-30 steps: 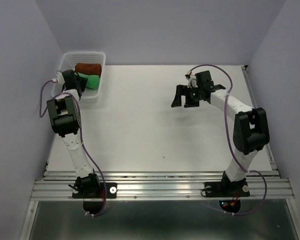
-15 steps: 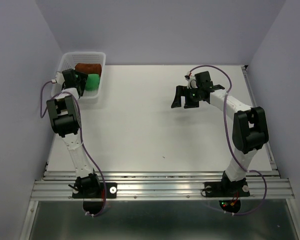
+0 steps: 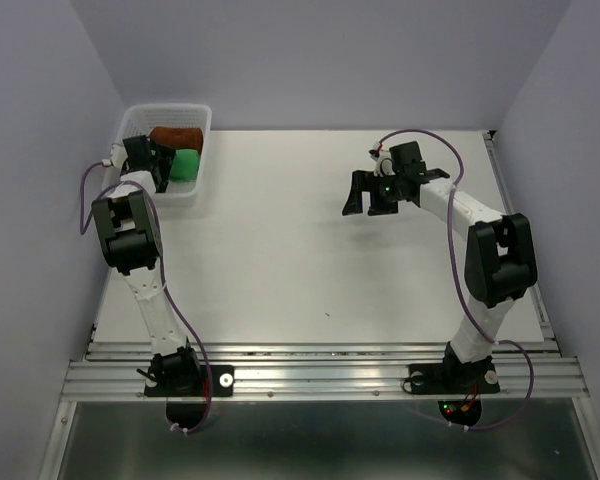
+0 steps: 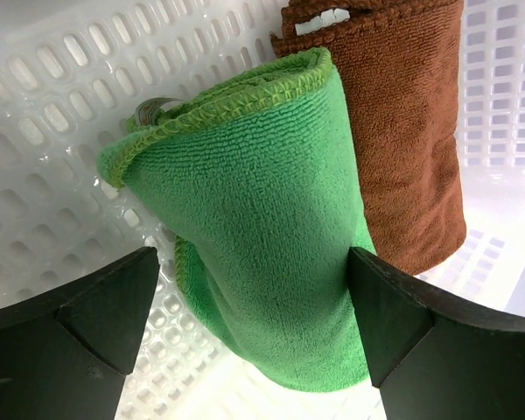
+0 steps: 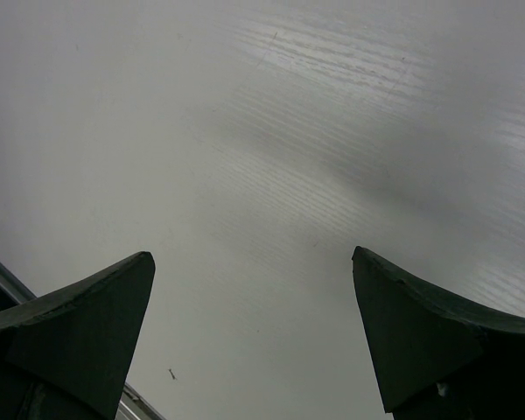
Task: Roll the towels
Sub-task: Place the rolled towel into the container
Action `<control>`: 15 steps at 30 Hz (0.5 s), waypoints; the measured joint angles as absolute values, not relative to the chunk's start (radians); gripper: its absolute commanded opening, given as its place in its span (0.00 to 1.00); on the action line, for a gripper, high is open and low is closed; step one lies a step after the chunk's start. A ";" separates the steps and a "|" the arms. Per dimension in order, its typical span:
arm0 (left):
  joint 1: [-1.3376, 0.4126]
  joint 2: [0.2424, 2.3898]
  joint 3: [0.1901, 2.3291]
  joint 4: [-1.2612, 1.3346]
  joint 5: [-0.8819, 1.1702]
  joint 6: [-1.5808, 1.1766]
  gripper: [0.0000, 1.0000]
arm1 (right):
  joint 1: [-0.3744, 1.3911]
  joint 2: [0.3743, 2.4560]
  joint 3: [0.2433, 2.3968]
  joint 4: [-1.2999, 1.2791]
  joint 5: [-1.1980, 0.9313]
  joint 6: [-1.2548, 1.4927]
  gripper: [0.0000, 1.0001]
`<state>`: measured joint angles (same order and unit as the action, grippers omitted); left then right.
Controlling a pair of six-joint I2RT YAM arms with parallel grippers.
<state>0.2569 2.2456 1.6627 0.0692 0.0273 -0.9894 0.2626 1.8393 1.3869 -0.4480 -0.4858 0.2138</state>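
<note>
A rolled green towel [image 4: 254,219] lies in the white basket [image 4: 61,105], with a rolled brown towel [image 4: 402,131] right beside it. From above, the green towel [image 3: 186,165] and the brown towel [image 3: 175,136] both rest inside the basket [image 3: 206,128] at the table's far left. My left gripper [image 4: 254,289] hangs over the green roll, open, its jaws spread to either side of it and apart from it. My right gripper [image 3: 372,196] is open above bare table at the right, nothing between its fingers [image 5: 87,315].
The white table [image 3: 310,250] runs from the basket to the right wall. A metal rail [image 3: 320,375] with both arm bases lines the near edge. Purple walls close in on the left, back and right.
My left gripper has opened and let go of the green towel, which now lies in the basket. The right arm has stayed put.
</note>
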 measured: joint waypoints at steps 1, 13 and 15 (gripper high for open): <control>0.257 2.246 1.669 0.055 0.029 -0.991 0.99 | 0.263 1.839 1.387 -0.448 -0.486 0.213 1.00; 0.257 2.230 1.685 0.001 0.040 -0.993 0.99 | 0.263 1.842 1.394 -0.450 -0.495 0.202 1.00; 0.257 2.223 1.687 -0.004 0.041 -0.992 0.99 | 0.263 1.842 1.395 -0.450 -0.499 0.201 1.00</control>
